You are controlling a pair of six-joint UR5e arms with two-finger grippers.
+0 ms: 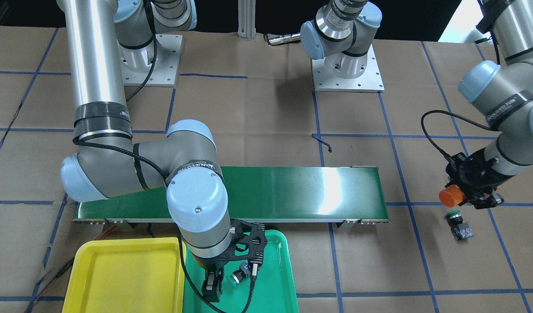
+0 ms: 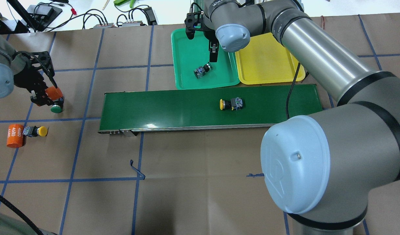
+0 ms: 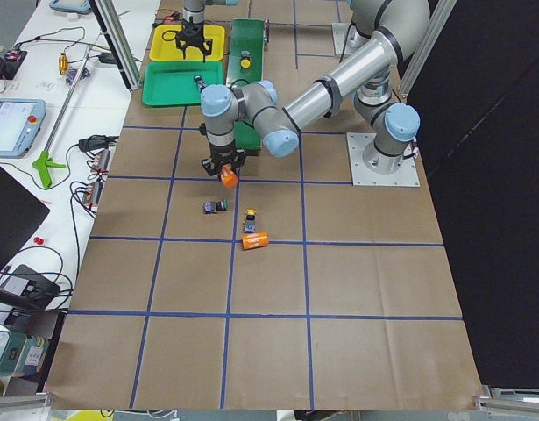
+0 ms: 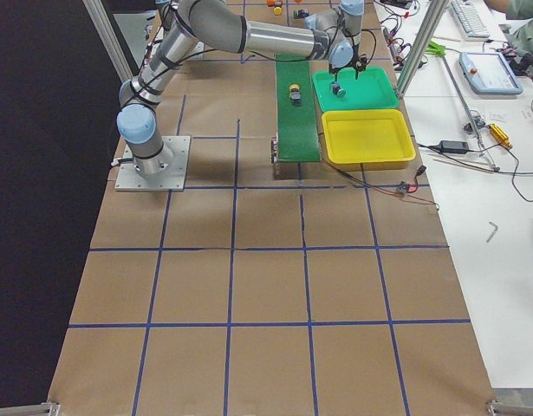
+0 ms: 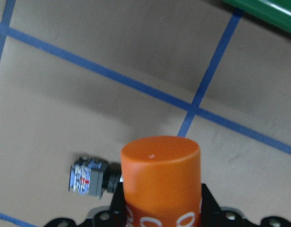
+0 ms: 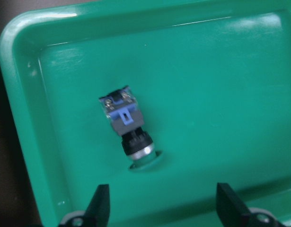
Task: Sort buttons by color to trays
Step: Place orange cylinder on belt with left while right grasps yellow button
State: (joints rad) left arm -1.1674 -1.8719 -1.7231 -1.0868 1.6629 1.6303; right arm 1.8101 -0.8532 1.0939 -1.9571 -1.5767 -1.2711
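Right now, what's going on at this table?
Sorting is partway. The right end effector hangs open over the green tray, where one green button lies. The left end effector grips an orange cylinder near a second green button on the table. One yellow button lies on the conveyor belt, a second yellow button on the table beside a second orange cylinder. The yellow tray holds no button.

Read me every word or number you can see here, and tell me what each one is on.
"4680": printed twice on the lying cylinder.
White capitals on the right arm's wrist band: too blurred to read.
White marks on the held cylinder: cut off at the picture's edge, unreadable.
Markings on the button in the green tray: too blurred to read.
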